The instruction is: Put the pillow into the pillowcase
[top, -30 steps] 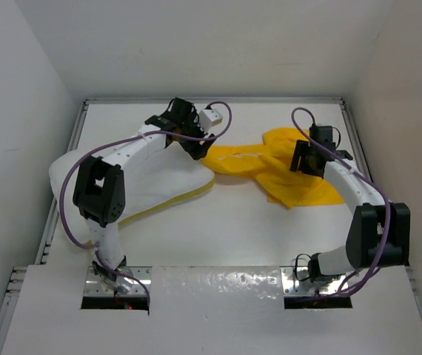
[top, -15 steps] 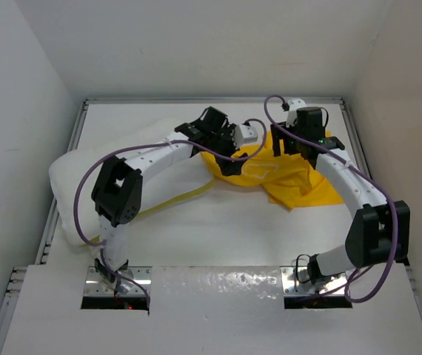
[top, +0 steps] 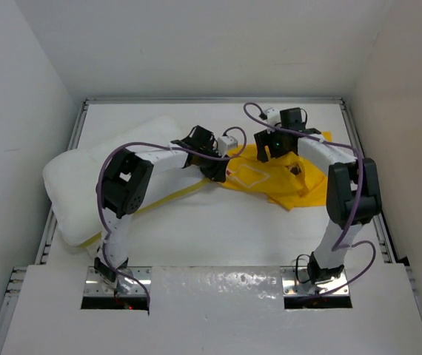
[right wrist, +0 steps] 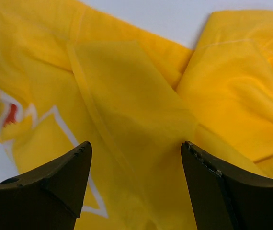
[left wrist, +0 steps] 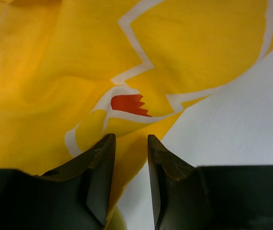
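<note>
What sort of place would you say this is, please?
Probably a lab robot cell: plain white walls box in a table, two arms are bolted at its near edge, and a pillow and pillowcase lie on it.

**Matt cloth, faint sheen on fingers**

pillowcase [top: 274, 177]: thin yellow cloth, matt, creased, flat white and red print. pillow [top: 85, 185]: white cloth, matt, soft-looking. table [top: 218, 229]: white, smooth, matt. left gripper [left wrist: 131, 143] fingers [left wrist: 98, 177]: black, probably plastic, faint sheen, scuffed edges.
</note>
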